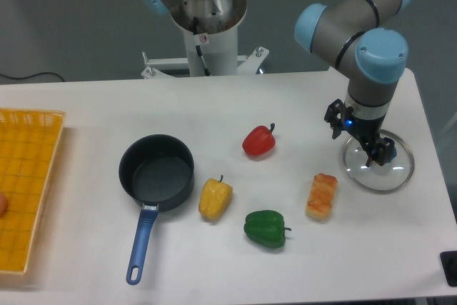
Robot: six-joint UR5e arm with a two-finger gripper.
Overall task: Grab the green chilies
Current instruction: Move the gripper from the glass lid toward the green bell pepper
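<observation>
The green chilies (265, 228) are one glossy dark-green bell pepper lying on its side on the white table, near the front and right of centre, stem pointing right. My gripper (378, 155) hangs far from it at the right side of the table, pointing down over a round glass lid (397, 174). Its dark fingers overlap the lid's middle, and from this angle I cannot make out their spacing or whether they touch the lid. Nothing covers the green pepper.
A yellow bell pepper (215, 198) lies just left of the green one, a red bell pepper (258, 141) behind it, and an orange bread-like piece (322, 196) to its right. A dark pan (156, 172) with a blue handle sits to the left. A yellow basket (25, 183) fills the left edge.
</observation>
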